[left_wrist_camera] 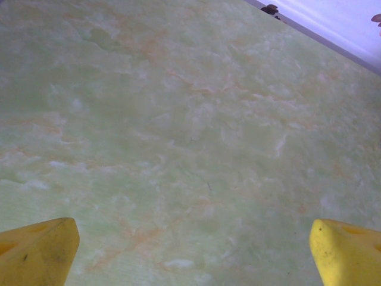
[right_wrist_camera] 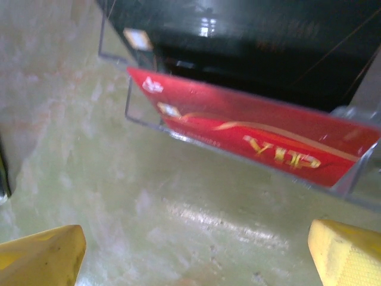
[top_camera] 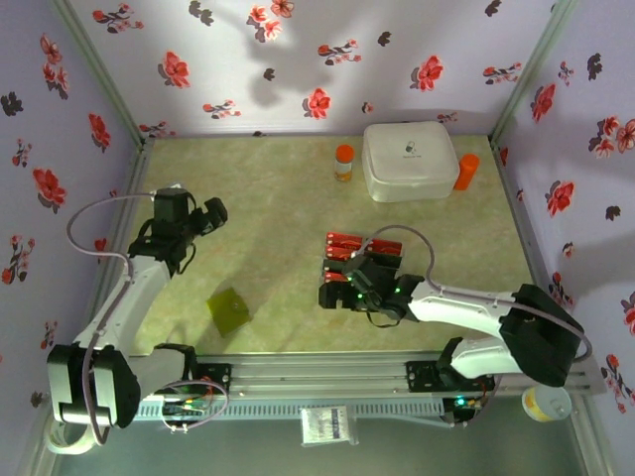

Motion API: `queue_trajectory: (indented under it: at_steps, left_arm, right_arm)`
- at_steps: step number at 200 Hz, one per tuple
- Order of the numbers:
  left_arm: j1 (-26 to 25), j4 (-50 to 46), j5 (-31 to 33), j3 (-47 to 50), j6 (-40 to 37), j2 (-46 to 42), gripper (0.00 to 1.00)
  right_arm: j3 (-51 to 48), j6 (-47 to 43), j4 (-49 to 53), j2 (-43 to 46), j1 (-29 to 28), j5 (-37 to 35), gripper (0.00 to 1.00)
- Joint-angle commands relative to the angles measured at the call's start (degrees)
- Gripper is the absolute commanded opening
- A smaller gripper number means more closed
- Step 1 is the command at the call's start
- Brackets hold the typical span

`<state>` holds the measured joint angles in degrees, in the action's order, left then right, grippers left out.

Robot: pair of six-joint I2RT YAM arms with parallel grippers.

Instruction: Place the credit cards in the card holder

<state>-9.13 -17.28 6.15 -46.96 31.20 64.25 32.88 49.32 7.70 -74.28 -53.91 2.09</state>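
The credit cards sit at the table's middle: red ones (top_camera: pixel 345 243) with black ones beside them. In the right wrist view a red card (right_wrist_camera: pixel 250 140) with gold lettering leans in a clear plastic rack, with a black card (right_wrist_camera: pixel 238 47) behind it. My right gripper (top_camera: pixel 357 276) hovers over the near side of this group; its yellow fingertips (right_wrist_camera: pixel 41 256) stand wide apart, so my right gripper (right_wrist_camera: pixel 193 256) is open over bare table just short of the red card. The olive-green card holder (top_camera: pixel 229 309) lies flat at the front left. My left gripper (top_camera: pixel 203 218) is behind it, and my left gripper (left_wrist_camera: pixel 193 253) is open over bare table.
A large white rounded box (top_camera: pixel 410 161) stands at the back right, with an orange-capped bottle (top_camera: pixel 343 162) to its left and another orange bottle (top_camera: pixel 466 172) to its right. Floral walls close in the table on three sides.
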Motion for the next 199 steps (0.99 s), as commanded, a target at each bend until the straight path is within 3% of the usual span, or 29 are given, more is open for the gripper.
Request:
queue_trajectory:
  at_steps: [1,199]
  left_arm:
    - [-0.5,-0.7,-0.69,0.38,1.09,0.74,1.0]
    - [-1.68,-0.15,-2.18,0.81,2.59,4.46,1.0]
  right_arm:
    - [1.13,-1.72,-1.15,-1.43,2.42,-1.55,0.97]
    - [12.22,-7.57,-8.78,-16.06,15.38,4.68,0.97]
